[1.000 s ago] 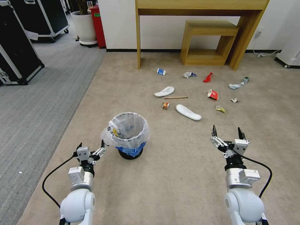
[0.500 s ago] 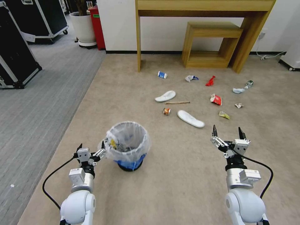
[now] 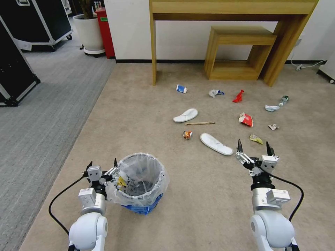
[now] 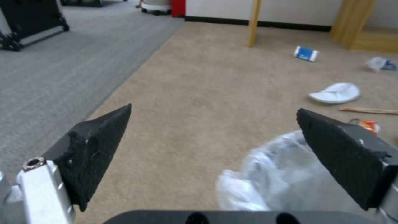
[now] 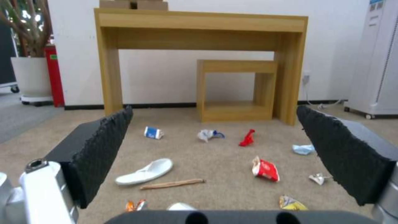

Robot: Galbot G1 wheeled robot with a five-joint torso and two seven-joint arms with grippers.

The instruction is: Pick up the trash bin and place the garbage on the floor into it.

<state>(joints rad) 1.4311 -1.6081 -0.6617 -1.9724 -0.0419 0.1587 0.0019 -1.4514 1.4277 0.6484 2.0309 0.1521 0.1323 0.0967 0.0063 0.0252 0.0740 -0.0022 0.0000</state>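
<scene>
Here, the left end effector (image 3: 101,168), fingers spread, is sitting lower left against the bag-lined trash bin (image 3: 141,183), apparently lining up a rim grasp, while the right end effector (image 3: 254,149), likewise spread, is facing the garbage (image 3: 216,143) scattered mid-frame.

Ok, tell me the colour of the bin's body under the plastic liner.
Blue: the trash bin shows it below the clear bag, best in the head view.

Blue trash bin (image 3: 143,208) with clear liner, white slippers (image 3: 185,115), red wrapper (image 3: 246,119), beige carpet (image 3: 195,195).
</scene>
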